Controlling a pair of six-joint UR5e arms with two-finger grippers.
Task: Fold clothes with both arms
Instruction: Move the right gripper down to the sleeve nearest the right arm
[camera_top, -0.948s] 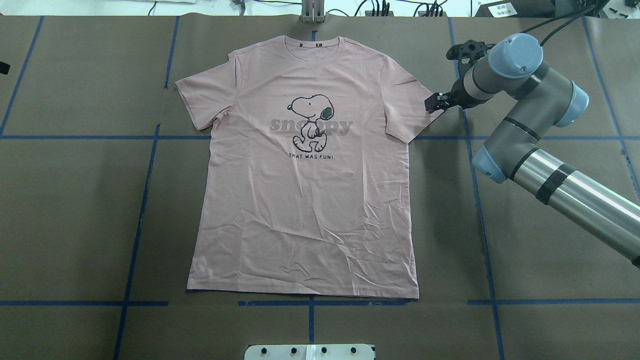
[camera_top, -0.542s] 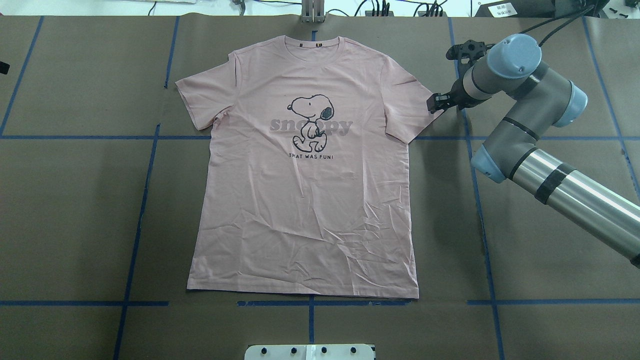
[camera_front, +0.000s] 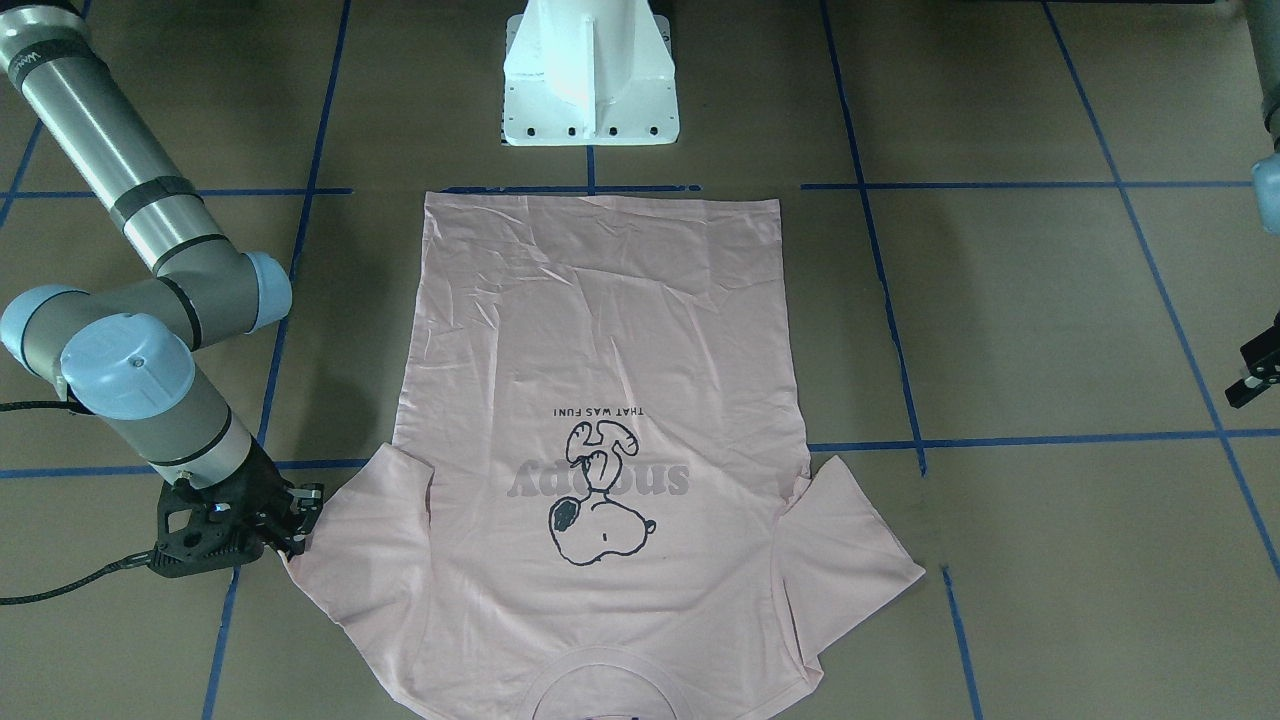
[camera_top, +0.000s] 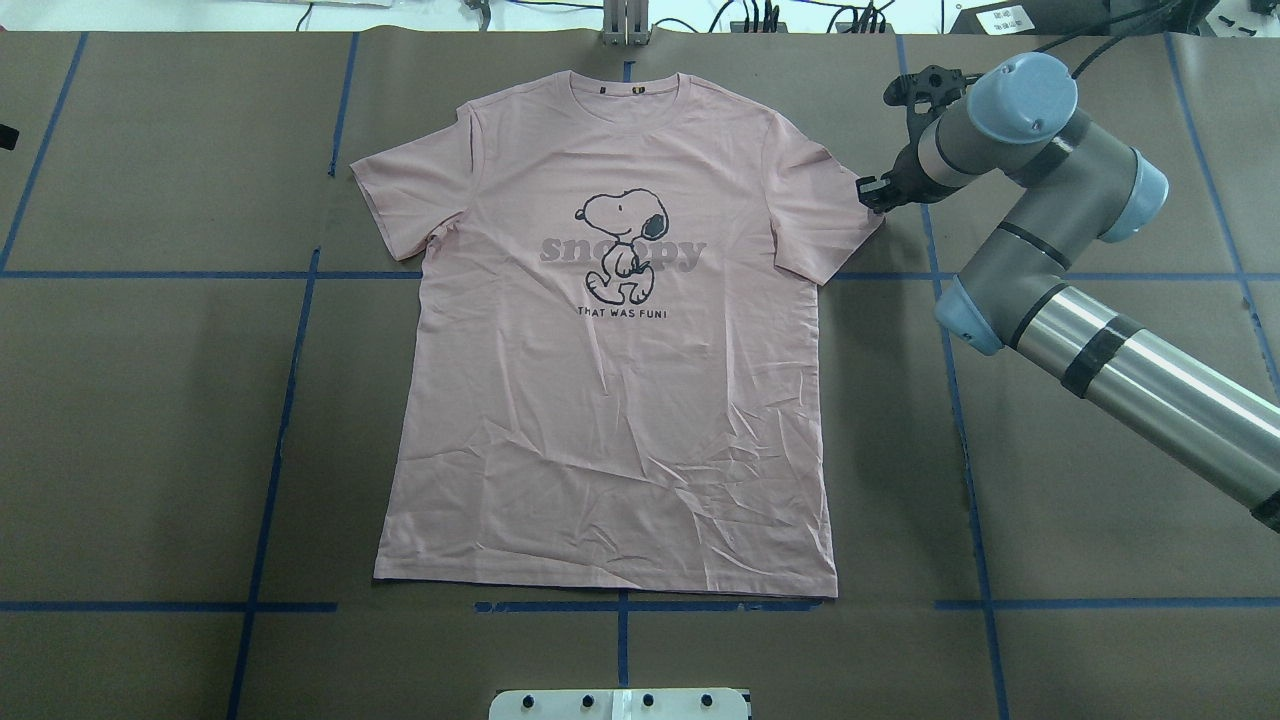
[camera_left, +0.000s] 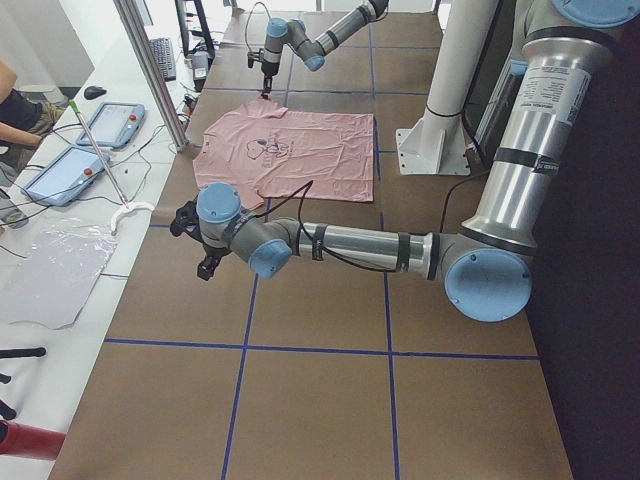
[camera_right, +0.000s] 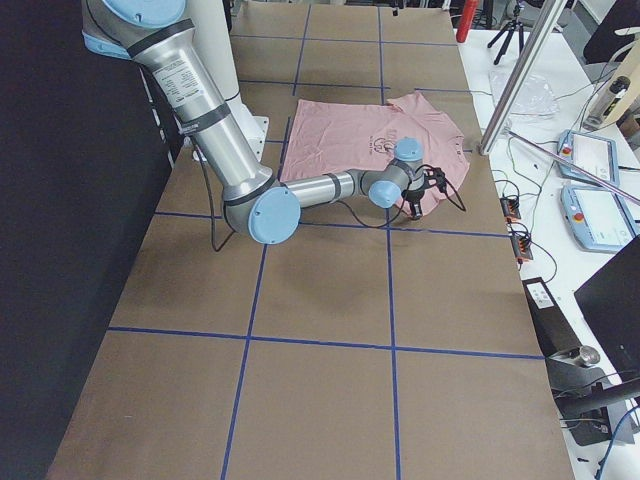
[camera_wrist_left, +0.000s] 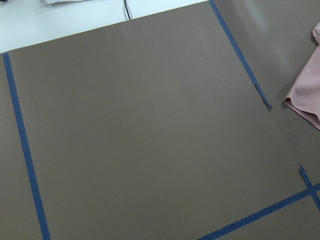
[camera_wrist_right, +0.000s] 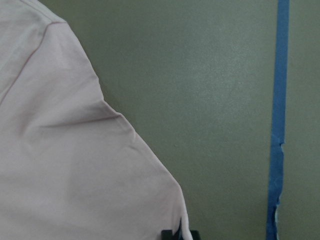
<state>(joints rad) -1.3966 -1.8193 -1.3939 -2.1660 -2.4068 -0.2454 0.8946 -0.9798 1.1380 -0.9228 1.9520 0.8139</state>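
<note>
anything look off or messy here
Nothing serious. The T-shirt lies flat and face up, but its lower part near the hem is creased, and the blue tape beside one sleeve has a frayed, broken end.

1 pale pink short-sleeved T-shirt (camera_top: 610, 400) lies flat on the table (camera_top: 150, 450), front up, collar at the far edge, hem toward the robot, both sleeves spread. The Snoopy print (camera_top: 622, 245) sits on the chest over grey lettering, and the lower half is creased. The right arm (camera_top: 1130, 370), silver-grey with light blue caps, reaches to the shirt's right sleeve. The right gripper (camera_front: 297, 520) is low at that sleeve's outer edge, fingers closing on it. The left arm (camera_left: 350, 245) extends over bare table, and the left gripper (camera_left: 205, 268) is well apart from the shirt, its finger state unclear.
</note>
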